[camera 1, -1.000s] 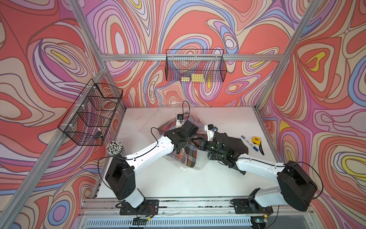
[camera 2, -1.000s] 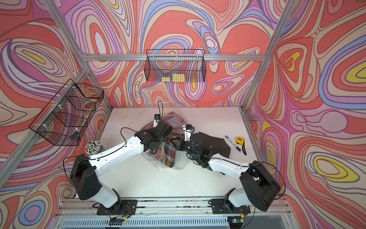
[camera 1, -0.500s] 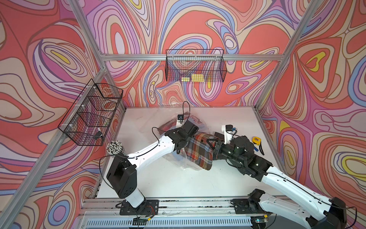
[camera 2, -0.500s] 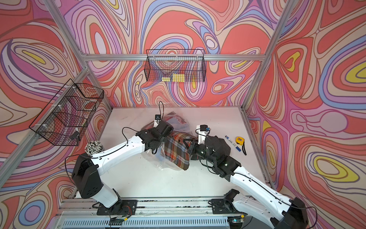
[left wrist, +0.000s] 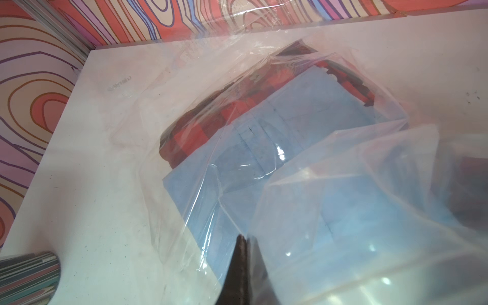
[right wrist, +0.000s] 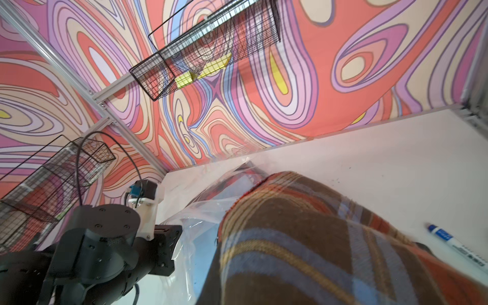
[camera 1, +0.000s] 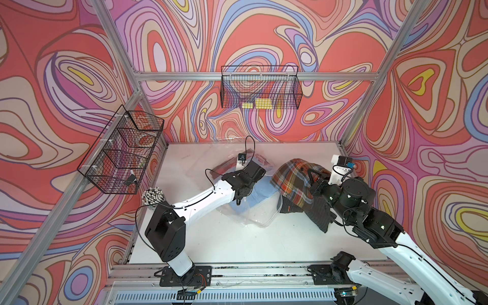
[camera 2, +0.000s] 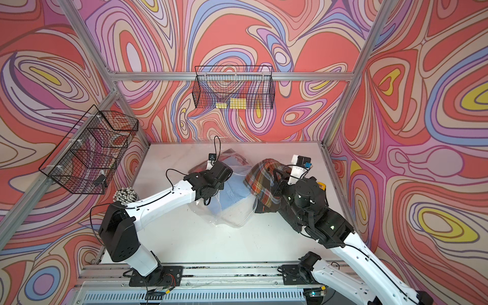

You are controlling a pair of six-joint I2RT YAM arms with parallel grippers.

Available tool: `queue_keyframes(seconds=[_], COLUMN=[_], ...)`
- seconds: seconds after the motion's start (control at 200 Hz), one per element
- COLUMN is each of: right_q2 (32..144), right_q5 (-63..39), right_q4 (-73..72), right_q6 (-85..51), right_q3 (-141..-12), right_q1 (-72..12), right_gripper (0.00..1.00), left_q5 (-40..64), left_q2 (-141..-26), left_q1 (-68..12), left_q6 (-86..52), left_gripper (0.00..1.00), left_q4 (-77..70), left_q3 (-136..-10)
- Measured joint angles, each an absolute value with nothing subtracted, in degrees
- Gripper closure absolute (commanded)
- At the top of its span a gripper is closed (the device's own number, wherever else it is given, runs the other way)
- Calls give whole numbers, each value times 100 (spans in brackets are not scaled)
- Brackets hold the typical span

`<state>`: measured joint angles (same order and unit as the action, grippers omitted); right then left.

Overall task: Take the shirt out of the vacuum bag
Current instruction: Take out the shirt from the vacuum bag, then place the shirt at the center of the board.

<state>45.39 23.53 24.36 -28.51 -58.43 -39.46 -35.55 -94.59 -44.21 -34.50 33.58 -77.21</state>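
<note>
Since a second ago the plaid shirt (camera 1: 293,182) has travelled rightward out of the vacuum bag (camera 1: 253,216), and the right arm has drawn back and risen with it.

On the left, the left arm stretches low across the table (camera 1: 237,243) from its base at the near edge, forearm almost flat, wrist over the bag. In the left wrist view the left gripper (left wrist: 241,248) has its fingertips pressed tight together, with a fold of the clear plastic (left wrist: 184,132) pinched between them. The bag lies crumpled in the middle of the table under and just ahead of that hand. A folded blue shirt (left wrist: 290,148) is inside it, with a red checked cloth (left wrist: 195,132) beneath that, towards the back wall.

Just right of the bag's open mouth the plaid shirt hangs in the air, bunched and draped over the right gripper (camera 1: 315,183). Its lower edge is close beside the plastic; I cannot tell whether they touch. The fingers are buried in the fabric, closed on it. The right arm climbs steeply from its base, elbow high, wrist bent back toward the bag. Under it a dark cloth (camera 1: 320,211) lies on the table. In the right wrist view a blue-capped marker (right wrist: 449,237) rests on the table beyond the shirt
</note>
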Motion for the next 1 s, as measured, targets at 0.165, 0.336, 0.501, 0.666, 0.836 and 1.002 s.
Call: queue_keyframes(seconds=[0.165,0.336,0.501,0.666,0.836,1.002], right_q2=[4783,5065,5384,5522,5697,6027], right_q5=[3131,3514,3540,3188,2840,2497], right_q4=[2388,2222,2143,2012,1662,1304], right_q6=[-2429,-2198,-2128,-2196,-2421,-2775], right_q3=[-5876,-5671,-5579,-5579,-5175,-4254], right_q1=[-3946,-3876,-3573,-2569,-2257,-2255], right_gripper=[100,100,100,100,100,100], left_q5=[-3540,-3540,-3540,-3533,-3459,-3444], left_q2=[-9461,-9461,-9461,-9461,-9461,-9483], left_q1=[-4418,-4418,-4418,-4418,-4418,-4418], left_q6=[-3441,-3400,-3321,-3275,-3267,-3256], left_gripper=[100,100,100,100,100,100], left_q4=[3358,3358,3356,3356,3356,3358], left_q3=[-7728,-7728,-7728,-7728,-7728,-7734])
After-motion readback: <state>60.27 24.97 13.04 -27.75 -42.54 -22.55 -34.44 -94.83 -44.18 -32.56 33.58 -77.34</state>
